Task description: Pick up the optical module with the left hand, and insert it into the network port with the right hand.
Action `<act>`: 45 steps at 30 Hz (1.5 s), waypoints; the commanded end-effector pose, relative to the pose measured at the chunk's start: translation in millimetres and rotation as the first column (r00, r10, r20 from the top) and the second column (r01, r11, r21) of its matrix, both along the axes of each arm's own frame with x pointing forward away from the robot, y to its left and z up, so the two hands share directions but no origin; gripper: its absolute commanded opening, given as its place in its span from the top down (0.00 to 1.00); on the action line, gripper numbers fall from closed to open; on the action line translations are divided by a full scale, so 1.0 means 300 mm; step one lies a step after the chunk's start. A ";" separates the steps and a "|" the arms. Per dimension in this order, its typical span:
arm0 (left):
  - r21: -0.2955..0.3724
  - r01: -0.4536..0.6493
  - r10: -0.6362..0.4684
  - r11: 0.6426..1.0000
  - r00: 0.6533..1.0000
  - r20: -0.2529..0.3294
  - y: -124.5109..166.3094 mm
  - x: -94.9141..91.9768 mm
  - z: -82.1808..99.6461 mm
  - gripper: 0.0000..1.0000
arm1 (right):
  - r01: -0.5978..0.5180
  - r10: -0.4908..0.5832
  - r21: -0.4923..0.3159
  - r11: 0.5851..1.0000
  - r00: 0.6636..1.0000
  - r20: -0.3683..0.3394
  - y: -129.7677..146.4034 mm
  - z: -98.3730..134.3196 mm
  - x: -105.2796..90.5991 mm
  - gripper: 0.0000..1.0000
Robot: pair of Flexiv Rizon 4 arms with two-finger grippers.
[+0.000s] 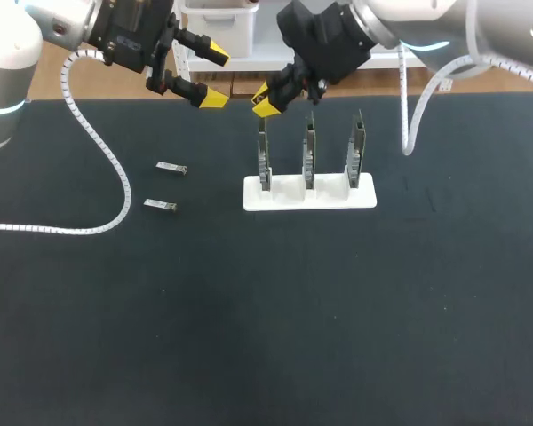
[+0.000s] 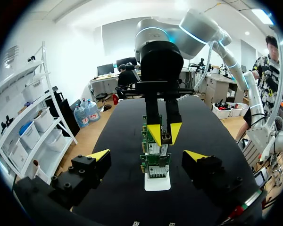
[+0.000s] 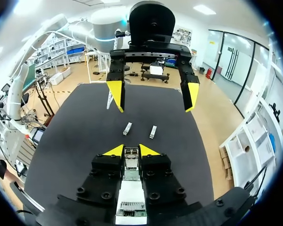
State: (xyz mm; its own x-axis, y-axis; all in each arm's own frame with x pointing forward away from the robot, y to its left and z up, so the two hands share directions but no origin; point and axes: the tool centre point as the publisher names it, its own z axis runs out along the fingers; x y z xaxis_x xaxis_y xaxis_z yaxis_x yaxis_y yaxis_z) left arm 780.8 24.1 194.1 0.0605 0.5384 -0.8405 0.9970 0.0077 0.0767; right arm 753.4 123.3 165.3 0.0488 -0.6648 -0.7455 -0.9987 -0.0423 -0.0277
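Optical module (image 3: 130,153) clamped between right fingers (image 3: 114,151) above leftmost board (image 1: 263,164); left fingers (image 1: 211,98) spread wide

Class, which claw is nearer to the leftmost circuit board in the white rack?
Right. The right claw sits just above the leftmost circuit board; the left claw hangs open farther off to its side.
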 end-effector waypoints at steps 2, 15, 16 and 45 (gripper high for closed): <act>0.005 -0.001 0.001 1.000 1.000 -0.002 -0.001 0.000 0.003 0.00 | -0.005 0.005 0.001 1.000 1.000 0.004 0.004 -0.006 0.000 1.00; 0.005 -0.001 0.001 1.000 1.000 -0.002 -0.001 0.000 0.003 0.00 | 0.007 -0.007 -0.001 1.000 1.000 0.007 -0.006 -0.006 -0.014 1.00; 0.005 -0.001 0.001 1.000 1.000 -0.002 -0.001 0.000 0.003 0.00 | 0.010 -0.010 0.000 1.000 1.000 0.008 -0.007 -0.006 -0.015 1.00; 0.005 -0.001 0.001 1.000 1.000 -0.002 -0.001 0.000 0.003 0.00 | 0.019 -0.018 0.011 1.000 1.000 -0.018 -0.018 -0.049 -0.005 1.00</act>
